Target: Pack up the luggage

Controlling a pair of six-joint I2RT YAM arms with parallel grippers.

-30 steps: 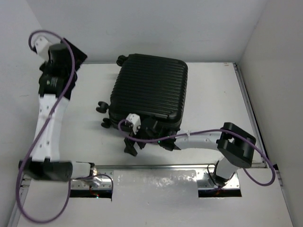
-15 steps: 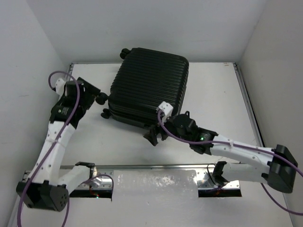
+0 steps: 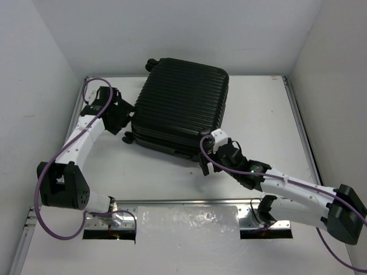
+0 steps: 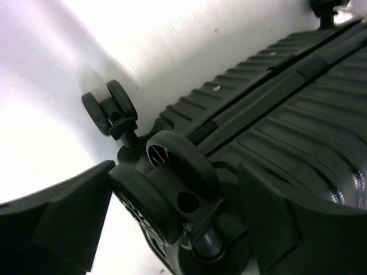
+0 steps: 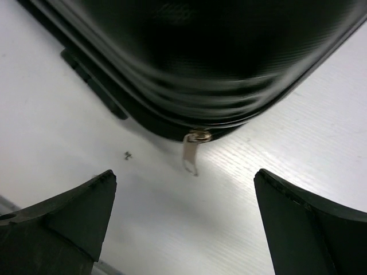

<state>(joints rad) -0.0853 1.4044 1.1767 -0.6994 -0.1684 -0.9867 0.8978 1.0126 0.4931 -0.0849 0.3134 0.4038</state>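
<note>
1. the luggage (image 3: 180,106) lies flat and closed on the worktop (image 3: 258,114), ribbed shell up. in the top view it sits from the centre toward 12 o'clock, turned slightly off square.

2. left tool (image 3: 117,117): i read it at the 9 o'clock edge of the luggage, close to the 8 o'clock corner. in the left wrist view the left tool (image 4: 178,189) stands wide open. a twin caster wheel (image 4: 172,183) on that corner sits between its fingers (image 4: 57,223). the left finger tip is just beside the wheel; i cannot tell whether it touches. nothing is clamped. a second caster wheel (image 4: 109,112) stands past the first, toward 11 o'clock in that view, on bare worktop (image 4: 57,86). the ribbed shell of the luggage (image 4: 298,114) fills the 1 to 4 o'clock part of the frame.

3. right tool (image 3: 206,162): i read it at the 5 o'clock corner of the luggage, low over the worktop. in the right wrist view the right tool (image 5: 183,189) is spread wide, with nothing in its grip. a metal zipper pull (image 5: 191,153) hangs from the rounded corner of the luggage (image 5: 229,57) above the worktop (image 5: 172,229), ahead of the fingers (image 5: 69,212) and apart from both. the shell is blurred in this view.
</note>
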